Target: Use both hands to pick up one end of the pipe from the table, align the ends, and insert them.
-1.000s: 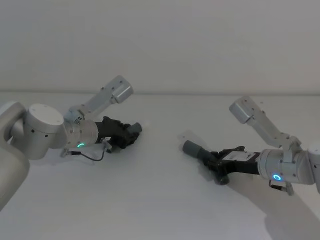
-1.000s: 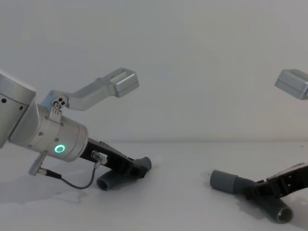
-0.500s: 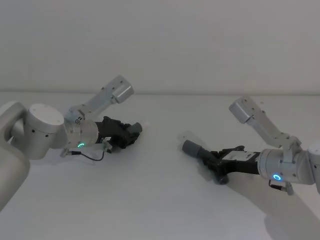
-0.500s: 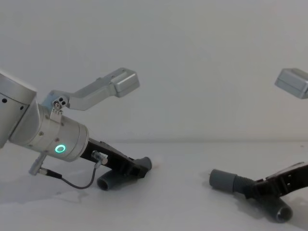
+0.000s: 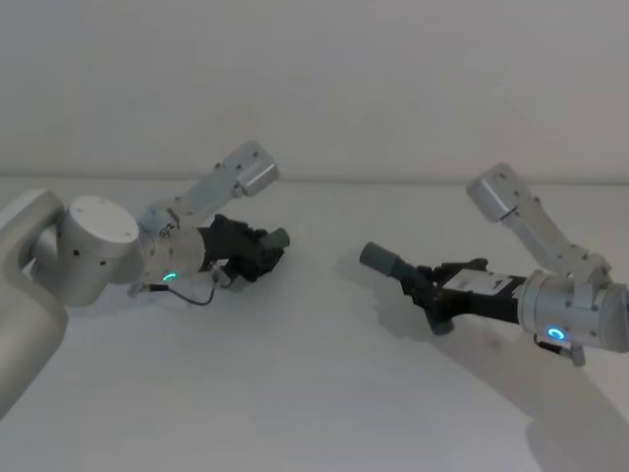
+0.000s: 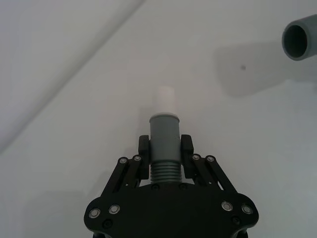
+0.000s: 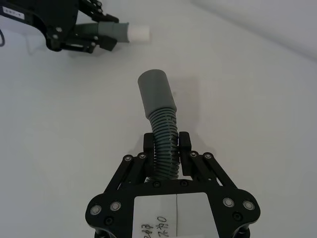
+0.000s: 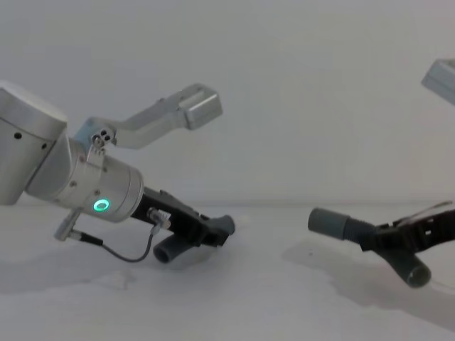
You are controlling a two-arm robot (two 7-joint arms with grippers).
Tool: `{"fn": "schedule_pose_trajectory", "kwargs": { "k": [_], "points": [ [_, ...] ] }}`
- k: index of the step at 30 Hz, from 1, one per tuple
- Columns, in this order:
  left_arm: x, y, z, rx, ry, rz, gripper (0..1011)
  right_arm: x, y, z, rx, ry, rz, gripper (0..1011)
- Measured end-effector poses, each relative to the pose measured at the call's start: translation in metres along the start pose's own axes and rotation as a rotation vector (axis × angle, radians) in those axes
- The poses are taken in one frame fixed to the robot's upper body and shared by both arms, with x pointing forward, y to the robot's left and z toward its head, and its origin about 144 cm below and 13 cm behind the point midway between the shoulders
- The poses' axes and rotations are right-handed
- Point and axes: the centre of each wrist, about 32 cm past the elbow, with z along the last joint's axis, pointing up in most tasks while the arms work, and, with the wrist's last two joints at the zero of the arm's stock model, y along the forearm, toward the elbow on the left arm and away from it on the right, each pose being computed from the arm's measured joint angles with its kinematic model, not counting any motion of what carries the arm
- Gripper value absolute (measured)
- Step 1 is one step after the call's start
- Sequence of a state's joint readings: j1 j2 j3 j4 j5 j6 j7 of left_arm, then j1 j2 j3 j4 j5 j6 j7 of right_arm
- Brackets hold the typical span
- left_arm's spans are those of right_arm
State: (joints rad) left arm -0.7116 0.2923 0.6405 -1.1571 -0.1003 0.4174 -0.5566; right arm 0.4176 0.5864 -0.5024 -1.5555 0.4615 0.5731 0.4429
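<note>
**Gripped on both sides, not yet joined**

Nearest the robot, on its right: holds the longer pipe piece in the right gripper, low over the table. Pinches the ribbed hose with both fingers drawn in tight against it, just behind the longer piece's cuff. Carries that cuff clear of the white surface, with a shadow under it in the chest view, and points its open mouth toward the robot's left. Lets the open ribbed end curve down behind the grip.

Farther back, on the left: grips the shorter pipe piece in the left gripper. Closes part-open on the shorter piece's smooth cuff, with fingertips pressed to either side, right in front of the ribs. Shows a white tip sticking out of the front of that cuff. Aims this end toward the right. Cannot tell whether the short ribbed end rests on the table or hangs just above it.

Between the two: leaves a stretch of bare table, with the cuffs well apart, facing roughly toward each other but not in line, and nothing inserted.

Farthest back: meets the plain white wall along the table's far edge.
</note>
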Motion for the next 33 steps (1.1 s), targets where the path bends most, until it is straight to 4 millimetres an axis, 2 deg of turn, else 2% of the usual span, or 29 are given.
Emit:
{"fn": "schedule_pose_trajectory", "kwargs": {
  "k": [12, 33],
  "points": [
    [0.002, 0.014, 0.018, -0.073, -0.095, -0.01, 365, 0.013, -0.017, 0.007, 0.071, -0.089, 0.05, 283],
    [0.025, 0.036, 0.024, -0.124, -0.237, -0.147, 365, 0.05, -0.045, -0.001, 0.053, -0.289, 0.126, 283]
  ]
}}
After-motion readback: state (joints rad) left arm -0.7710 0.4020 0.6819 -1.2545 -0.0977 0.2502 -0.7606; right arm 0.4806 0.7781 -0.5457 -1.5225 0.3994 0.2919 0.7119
